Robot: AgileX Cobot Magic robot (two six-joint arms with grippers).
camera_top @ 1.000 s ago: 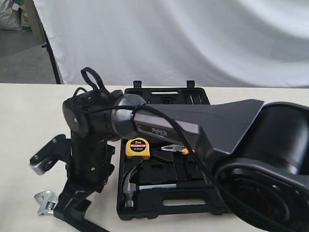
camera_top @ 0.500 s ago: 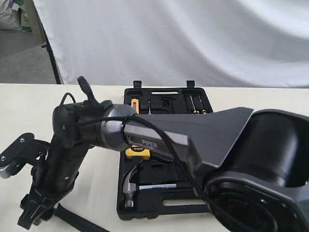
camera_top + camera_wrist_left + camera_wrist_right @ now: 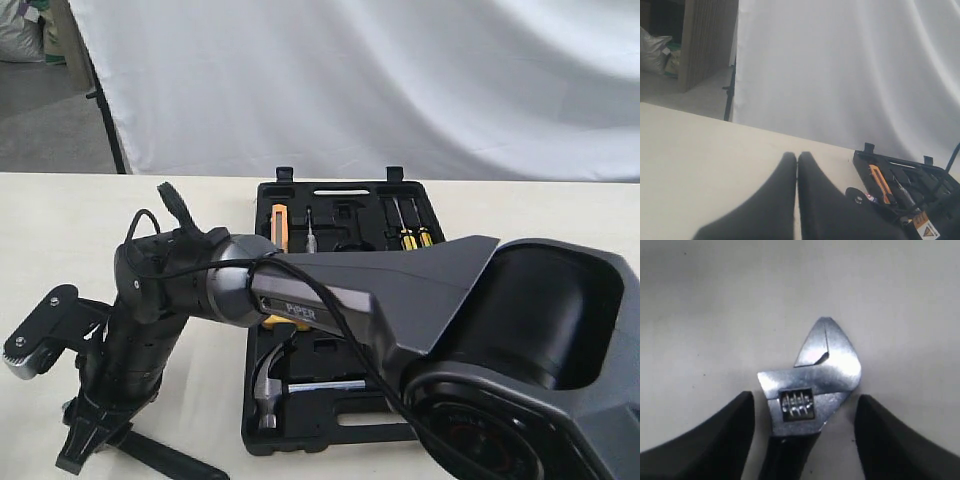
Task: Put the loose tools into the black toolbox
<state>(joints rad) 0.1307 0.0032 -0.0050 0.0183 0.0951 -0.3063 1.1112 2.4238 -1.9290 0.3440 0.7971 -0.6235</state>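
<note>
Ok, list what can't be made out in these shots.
- Wrench handle: right wrist view, cut off by the picture's edge.
- Wrench head: exterior view, hidden behind the right gripper.
- Middle of the toolbox: exterior view, covered by the right arm.
- Far end of the toolbox: left wrist view, cut off by the picture's edge.

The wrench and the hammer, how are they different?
The hammer lies inside the black toolbox. The wrench lies outside it, on the table. The wrench sits between the open fingers of the right tool, with a gap on each side; no tool is at the hammer. The hammer's head has a curved claw, while the wrench's head has a little ridged wheel. Both heads are shiny silver.
</note>
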